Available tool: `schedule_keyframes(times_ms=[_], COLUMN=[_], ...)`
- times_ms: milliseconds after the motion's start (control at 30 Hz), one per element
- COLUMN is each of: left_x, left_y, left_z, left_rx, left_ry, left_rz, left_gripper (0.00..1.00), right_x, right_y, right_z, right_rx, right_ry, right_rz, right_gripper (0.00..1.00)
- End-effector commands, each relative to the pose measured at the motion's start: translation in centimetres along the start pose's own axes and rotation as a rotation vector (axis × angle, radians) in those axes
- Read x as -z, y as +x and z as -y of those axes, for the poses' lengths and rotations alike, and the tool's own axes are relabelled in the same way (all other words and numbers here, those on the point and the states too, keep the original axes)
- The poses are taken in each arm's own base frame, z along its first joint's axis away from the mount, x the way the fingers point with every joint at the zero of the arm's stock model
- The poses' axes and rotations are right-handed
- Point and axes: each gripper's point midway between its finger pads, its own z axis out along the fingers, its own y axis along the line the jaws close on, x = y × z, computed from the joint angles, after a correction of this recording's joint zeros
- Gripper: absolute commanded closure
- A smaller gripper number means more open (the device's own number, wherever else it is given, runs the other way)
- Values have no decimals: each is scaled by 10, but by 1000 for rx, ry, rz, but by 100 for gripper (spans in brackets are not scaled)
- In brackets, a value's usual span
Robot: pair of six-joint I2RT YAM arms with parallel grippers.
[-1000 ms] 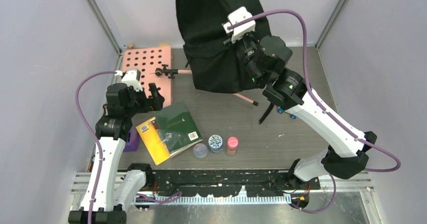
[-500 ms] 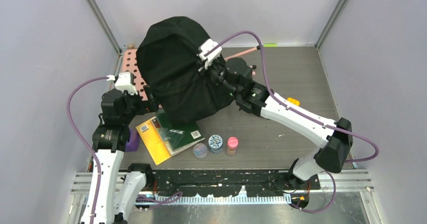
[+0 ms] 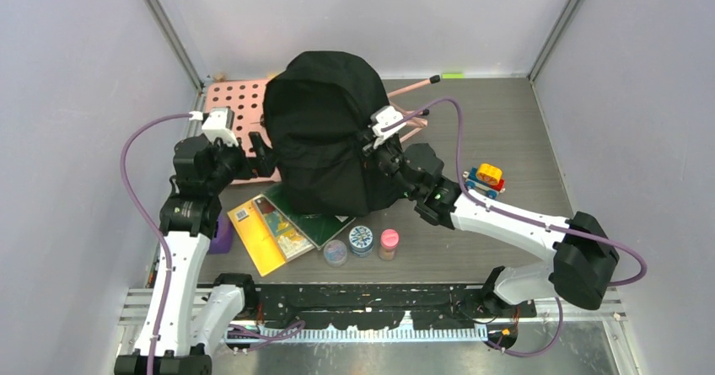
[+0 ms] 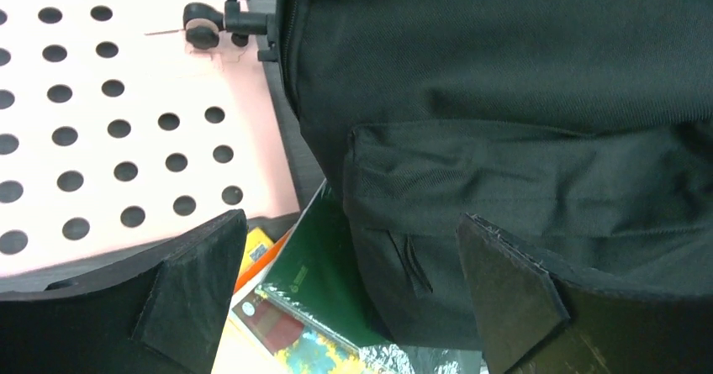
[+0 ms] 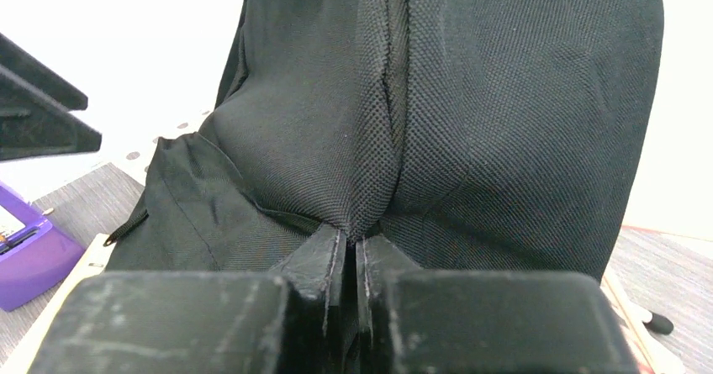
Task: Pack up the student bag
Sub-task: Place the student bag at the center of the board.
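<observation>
On the left, my left gripper (image 3: 257, 158) hung with its jaws wide apart and nothing in them. It was just beside the pink perforated board (image 3: 239, 99), facing the side of the black fabric backpack (image 3: 325, 131). The backpack stood upright mid-table, its bottom edge overlapping the dark green softcover book (image 3: 319, 223). On its right flank, my right gripper (image 5: 351, 241) had its jaws squeezed together on a pinched fold of the fabric.

My read: the step was getting the bag steady and opened up before anything went in. To do that well I'd hold the pinch firm, bring the left jaws onto the front pocket edge so the bag can't flop, and lift it off the book rather than drag it.

As for views, the left wrist camera showed the front pocket flap (image 4: 504, 172) and a small black clamp (image 4: 220, 21) lying on the board, both clearer than from above. The right wrist camera showed the actual pinch. Only the overhead caught the three small round jars (image 3: 362, 240) and the colourful toy train (image 3: 485, 177) further right.
</observation>
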Motion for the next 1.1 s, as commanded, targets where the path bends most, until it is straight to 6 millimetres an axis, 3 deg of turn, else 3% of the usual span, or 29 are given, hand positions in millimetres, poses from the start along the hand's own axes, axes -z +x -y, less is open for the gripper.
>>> schedule_keyframes(times_ms=[0,67,133,200,233,300,433,600,700,733,900,1067], left_x=[-4,-12,-21,-29,-32,-38,-41,-34,-29,-28,-26,-25], left_y=[-62,-74,-81,-81,-82,-75,-55,-41,-41,-41,-37,-29], left_z=[19,20,28,49,56,64,89,128,143,148,175,198], left_rx=[-34,-22,28,69,83,95,7,-129,-185,-200,-285,-335], left_ry=[74,83,125,248,290,336,398,483,513,525,571,598], left_rz=[170,181,161,125,128,108,80,76,92,95,97,88], left_gripper=[2,2,1,3,4,5,5,5,5,5,5,5], right_x=[14,21,29,37,40,48,65,81,90,91,106,126], right_y=[-17,-11,-9,-2,4,6,2,-11,-15,-26,-43,-50], right_z=[-2,2,9,13,14,19,30,55,68,70,83,103], right_rx=[-79,-84,-98,-104,-113,-142,-204,-216,-200,-207,-196,-187], right_ry=[6,22,51,72,78,105,159,289,356,362,421,536], right_rz=[79,68,66,44,22,-5,-20,-42,-76,-63,-107,-129], right_gripper=[89,86,74,59,49,36,21,14,12,11,10,10])
